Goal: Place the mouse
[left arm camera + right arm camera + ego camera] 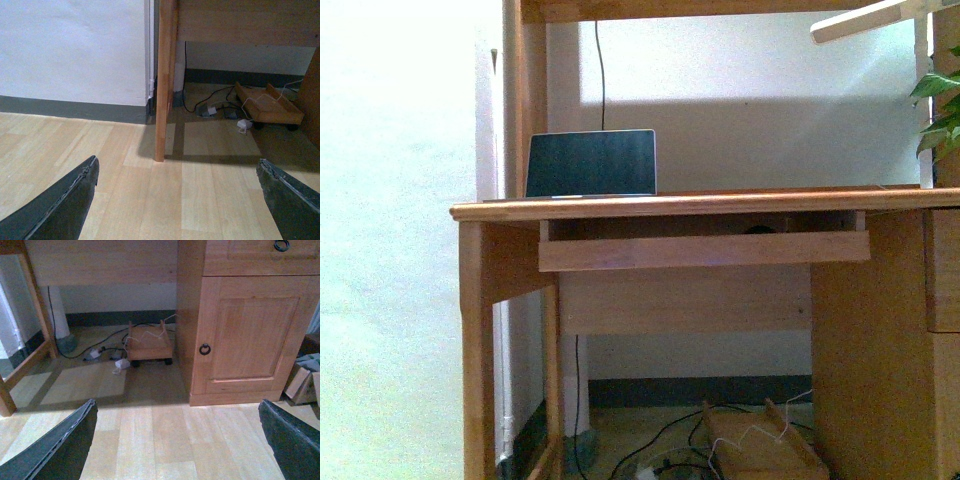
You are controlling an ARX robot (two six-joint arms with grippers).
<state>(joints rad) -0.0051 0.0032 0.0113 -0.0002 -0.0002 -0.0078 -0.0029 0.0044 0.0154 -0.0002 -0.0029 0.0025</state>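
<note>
— Left claw (176, 162)?
— Spread apart, empty, above the floor.
— And the mouse (757, 229)?
— Seemingly the dim dark hump in the tray under the table (700, 205), four o'clock from the laptop (591, 163), well apart from both claws.
— Right claw (177, 402)?
— Also apart, empty.

Wooden counter (740, 205), flat top seen edge-on, dark-screened laptop (591, 163) stood open on it toward the left end, pull-out tray (704, 250) beneath.

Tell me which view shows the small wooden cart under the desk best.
Right wrist view: the cart stands whole, square-on and near the middle. Left wrist view shows the cart at an angle, off to one side. Front view crops its lower part.
</note>
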